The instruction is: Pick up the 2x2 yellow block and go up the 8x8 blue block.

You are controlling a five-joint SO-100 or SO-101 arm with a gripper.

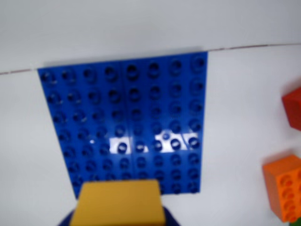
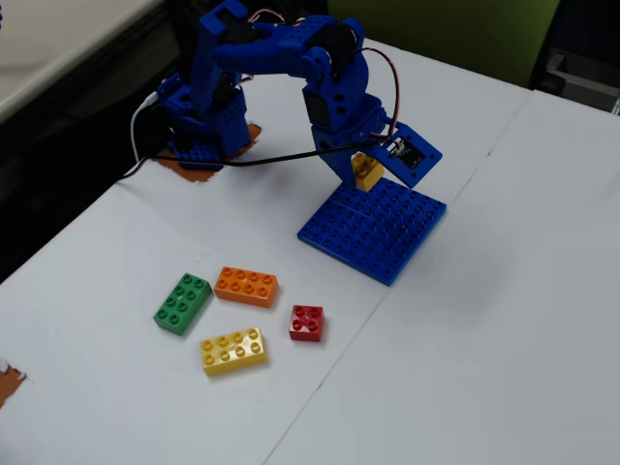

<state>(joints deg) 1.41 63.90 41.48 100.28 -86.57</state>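
The white table (image 2: 504, 320) is lying mostly bare to the right of the baseplate (image 2: 378, 231) in the fixed view, with open room there and along the near edge; a seam is running across the table beside the plate's near corner; in the wrist view the plate (image 1: 124, 122) is filling the middle, its far edge lying along that seam, with bare white on both sides. The blue arm (image 2: 291, 58) is standing at the table's far left on its base and is reaching over and down, its wrist bending toward the plate's far edge; the claw (image 2: 368, 172) is gripping the yellow block (image 2: 367, 171), which is hanging just above the plate's far rim; whether it is touching the studs cannot be told; in the wrist view the block (image 1: 117, 203) is sitting at the bottom edge over the plate's near row. Close together at front left are lying a green brick (image 2: 182, 303), an orange brick (image 2: 246, 286), a long yellow brick (image 2: 233, 351) and a red brick (image 2: 306, 323), none touching.
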